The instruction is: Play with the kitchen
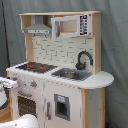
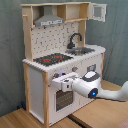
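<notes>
The kitchen (image 1: 60, 75) is a white and light-wood toy unit that shows in both exterior views. It has a black-red stovetop (image 2: 52, 59), a grey hood (image 2: 49, 20), a black faucet (image 2: 75, 39) over the sink (image 2: 82, 50), and an oven door (image 2: 61, 99). In the second exterior view my gripper (image 2: 61, 80) reaches in from the right. It is held against the kitchen front, at the knob panel just above the oven door. In the first exterior view only a white piece of the arm (image 1: 7, 83) shows at the left edge, beside the stove front.
The arm's white body (image 2: 95, 90) stretches from the second exterior view's right edge across the wooden table (image 2: 30, 120) on which the kitchen stands. An upper cupboard door (image 2: 98, 11) stands open. Grey curtains hang behind.
</notes>
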Action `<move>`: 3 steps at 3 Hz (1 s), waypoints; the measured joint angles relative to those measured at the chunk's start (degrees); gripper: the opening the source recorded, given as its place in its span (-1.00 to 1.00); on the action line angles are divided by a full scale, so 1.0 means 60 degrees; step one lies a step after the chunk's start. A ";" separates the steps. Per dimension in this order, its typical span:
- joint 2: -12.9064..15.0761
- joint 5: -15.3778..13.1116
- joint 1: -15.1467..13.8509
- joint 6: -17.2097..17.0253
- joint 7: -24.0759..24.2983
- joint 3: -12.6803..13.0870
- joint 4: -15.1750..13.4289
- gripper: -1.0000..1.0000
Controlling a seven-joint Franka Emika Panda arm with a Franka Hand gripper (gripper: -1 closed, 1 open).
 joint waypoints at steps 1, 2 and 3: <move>0.0097 0.0025 0.0591 -0.0835 0.0120 0.0000 -0.0049 1.00; 0.0101 0.0026 0.1024 -0.1711 0.0287 0.0001 -0.0071 1.00; 0.0104 0.0027 0.1504 -0.2625 0.0396 0.0001 -0.0130 1.00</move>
